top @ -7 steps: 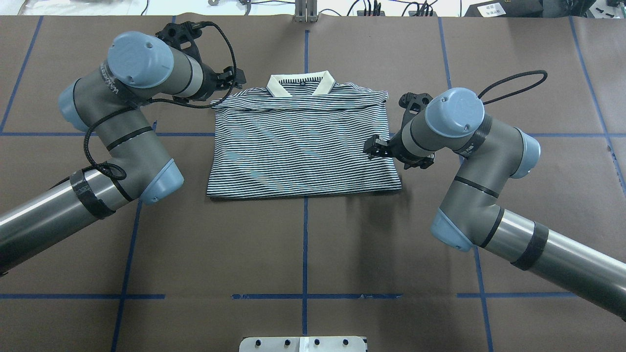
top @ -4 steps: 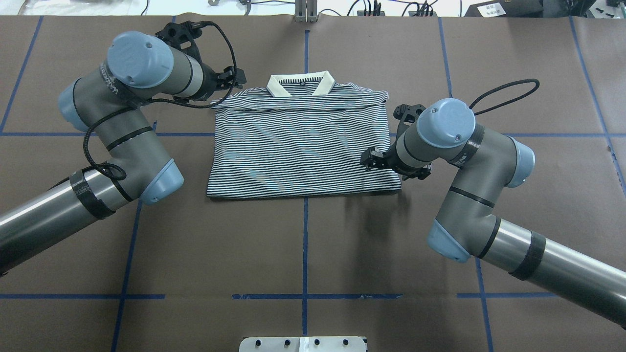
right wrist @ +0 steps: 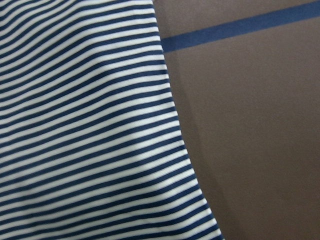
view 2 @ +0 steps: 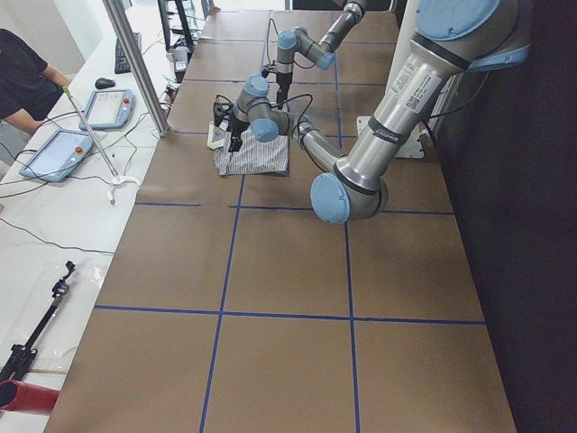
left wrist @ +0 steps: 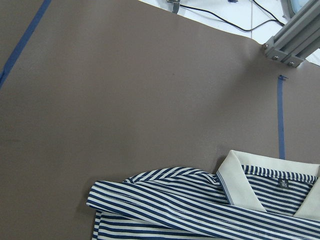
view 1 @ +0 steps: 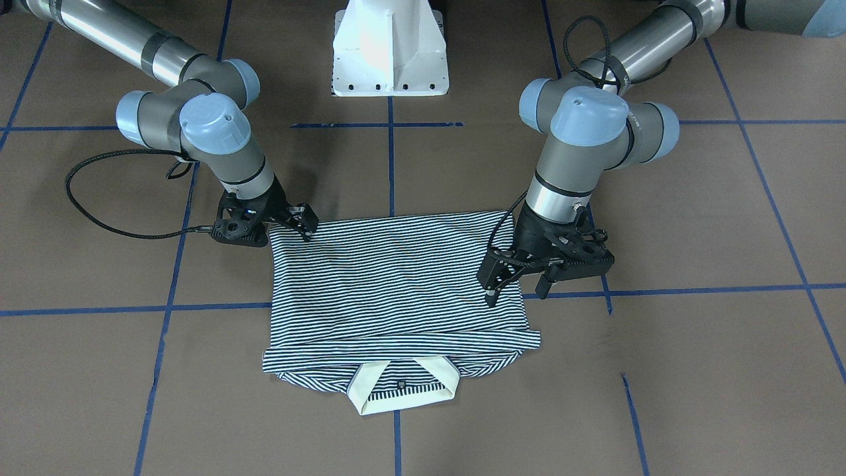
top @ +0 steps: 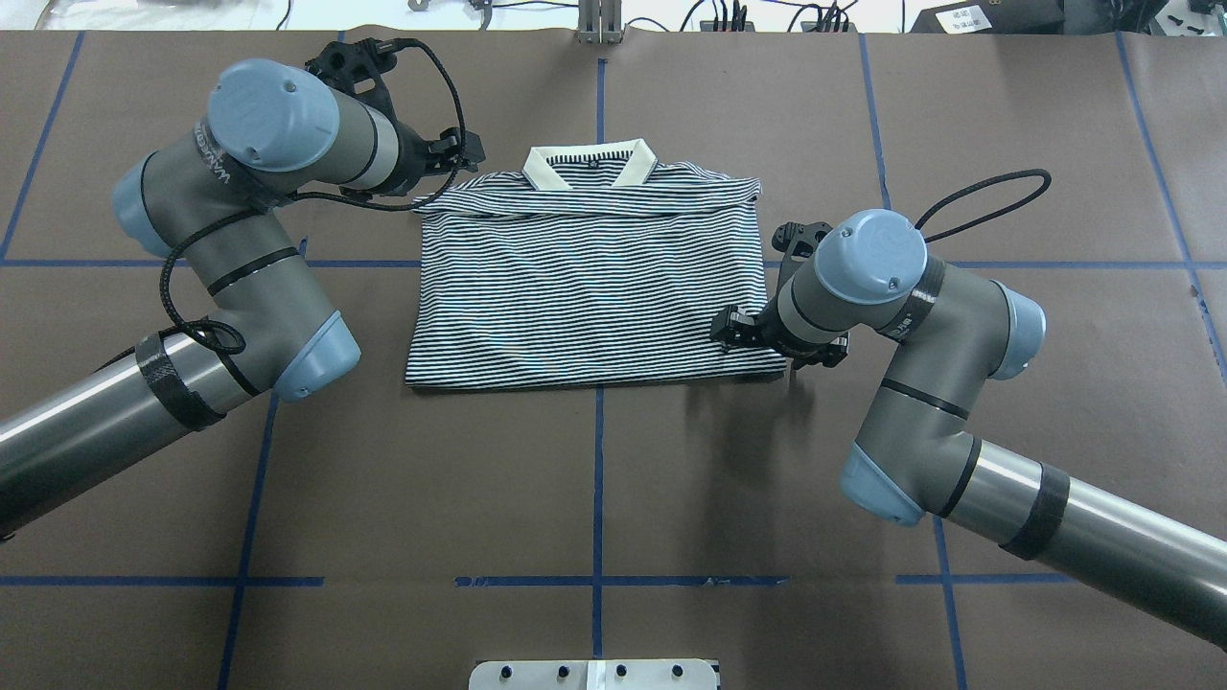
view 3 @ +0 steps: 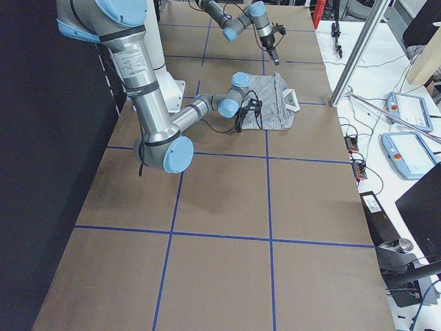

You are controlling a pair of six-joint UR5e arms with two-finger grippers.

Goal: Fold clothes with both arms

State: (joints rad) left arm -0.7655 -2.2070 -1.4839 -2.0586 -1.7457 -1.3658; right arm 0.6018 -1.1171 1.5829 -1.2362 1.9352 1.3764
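Note:
The striped polo shirt (top: 594, 287) lies folded flat on the brown table, white collar (top: 588, 165) at the far side; it also shows in the front view (view 1: 396, 291). My left gripper (top: 465, 153) hovers open and empty by the shirt's far-left shoulder corner, fingers spread in the front view (view 1: 515, 291). The left wrist view shows that corner (left wrist: 150, 195) and the collar (left wrist: 235, 180) below. My right gripper (top: 729, 331) is low over the shirt's right edge near the hem corner (view 1: 305, 225), looks open, holds nothing. The right wrist view shows the striped edge (right wrist: 75, 125) close up.
The white pedestal base (view 1: 390, 46) stands at the table's robot side. Blue tape lines (top: 599, 460) cross the brown table. An aluminium post (top: 599, 24) and cables sit at the far edge. Operators' tablets (view 2: 68, 149) lie on a side bench.
My right gripper has moved toward the robot along the shirt's right edge and come down near the hem corner. The left arm and the shirt have barely moved.

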